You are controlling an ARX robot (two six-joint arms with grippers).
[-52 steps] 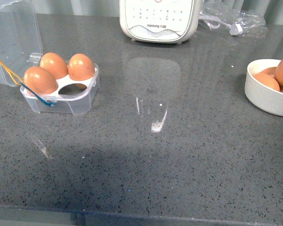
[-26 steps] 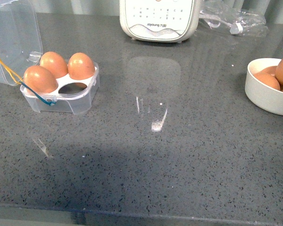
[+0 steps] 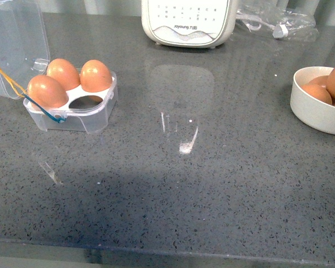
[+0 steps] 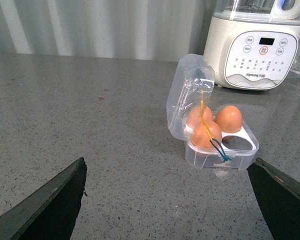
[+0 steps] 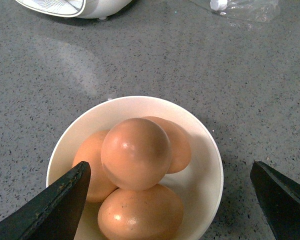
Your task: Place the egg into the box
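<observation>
Grey speckled stone surface (image 3: 212,184), glossy, with a pale pleated curtain (image 4: 90,25) seen behind it.

Right gripper (image 5: 170,165): jaws spread wide, nothing held. It is poised above a round white bowl (image 5: 216,182), with one dark jaw tip seen at each side of the bowl.

Egg (image 5: 136,152): orange-brown, plain. It is lodged topmost on three other eggs (image 5: 140,212) in the bowl and is touched by neither jaw. The bowl is placed at the robot's far right and is partly cut off by the edge of the front view.

Left gripper (image 4: 168,165): jaws spread wide, nothing held. It is pointed toward the box (image 4: 240,155) and kept apart from it.

Box: clear plastic with a white four-cell tray, set at the robot's left.
- The lid (image 4: 187,90) is stood open and upright on the side away from the bowl.
- Three boxed eggs (image 3: 95,77) are seated in cells.
- The fourth cell, nearest the robot on the bowl side, is shown as a dark hollow.
- Yellow and blue-green bands (image 4: 204,112) are draped over the lid and the front egg.

White kitchen appliance (image 3: 187,22): set at the rear centre, button panel turned toward the robot.

Crumpled clear bag (image 3: 273,22): laid at the rear, to the right of the appliance.
</observation>
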